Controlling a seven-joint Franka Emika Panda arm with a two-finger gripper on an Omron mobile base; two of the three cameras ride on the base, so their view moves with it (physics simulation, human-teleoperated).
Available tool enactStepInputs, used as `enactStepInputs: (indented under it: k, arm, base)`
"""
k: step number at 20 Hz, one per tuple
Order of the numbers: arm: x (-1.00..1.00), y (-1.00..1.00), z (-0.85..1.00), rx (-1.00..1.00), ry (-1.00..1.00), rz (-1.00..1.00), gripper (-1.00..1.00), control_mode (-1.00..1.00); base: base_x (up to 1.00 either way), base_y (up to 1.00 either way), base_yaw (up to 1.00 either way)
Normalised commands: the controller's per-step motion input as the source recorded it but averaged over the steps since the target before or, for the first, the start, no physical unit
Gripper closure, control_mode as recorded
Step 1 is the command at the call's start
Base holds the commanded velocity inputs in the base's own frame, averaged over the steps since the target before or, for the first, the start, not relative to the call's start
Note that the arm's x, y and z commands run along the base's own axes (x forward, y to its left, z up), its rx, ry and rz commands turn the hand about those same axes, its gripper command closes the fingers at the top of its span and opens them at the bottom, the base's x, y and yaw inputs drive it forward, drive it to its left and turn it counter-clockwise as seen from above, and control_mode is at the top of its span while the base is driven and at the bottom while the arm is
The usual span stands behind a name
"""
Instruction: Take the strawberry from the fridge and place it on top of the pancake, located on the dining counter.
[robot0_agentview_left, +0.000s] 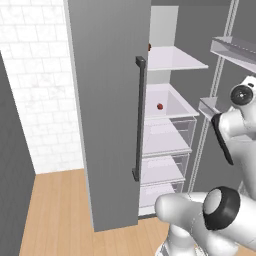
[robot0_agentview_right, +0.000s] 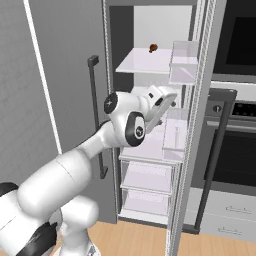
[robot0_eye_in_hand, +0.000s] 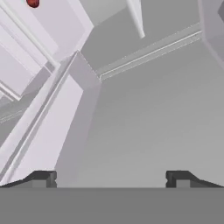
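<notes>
Your gripper (robot0_eye_in_hand: 109, 178) stands spread wide and grips nothing, its two dark fingertips (robot0_eye_in_hand: 41, 178) far apart before a grey inner wall of the fridge (robot0_agentview_left: 107, 110), whose right door is swung open. You can see the strawberry (robot0_agentview_left: 160, 106) lying on a white middle shelf (robot0_agentview_left: 175, 102) deep inside, well apart from the hand and up at the far left corner of the hand view. Above it, a small brown item (robot0_agentview_right: 153, 48) sits on the upper shelf (robot0_agentview_right: 145, 62), and a black-fronted oven (robot0_agentview_right: 237, 125) stands to the right of the fridge.
</notes>
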Motion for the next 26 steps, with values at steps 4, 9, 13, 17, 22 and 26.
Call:
enactStepInputs:
  k: [4,9,13,17,22,26]
  arm:
    - [-0.22,1.0,0.0,0.01,0.0,0.0,-1.0,-1.0]
    - [-0.26,0.82,0.0,0.17,0.0,0.0,-1.0,-1.0]
    - [-0.38,0.4,-0.14,0.4,0.0,0.03,-1.0,-1.0]
    - [-0.5,0.22,-0.34,0.53,0.0,0.07,-1.0,-1.0]
    - [-0.55,0.65,-0.37,0.43,0.06,0.01,-1.0,-1.0]
    - [-0.39,1.0,-0.35,0.27,0.11,-0.03,-1.0,-1.0]
  base:
    - [0.0,0.0,0.0]
    - [0.0,0.0,0.0]
    - [0.0,0.0,0.0]
    - [0.0,0.0,0.0]
    - [0.0,0.0,0.0]
    - [0.0,0.0,0.0]
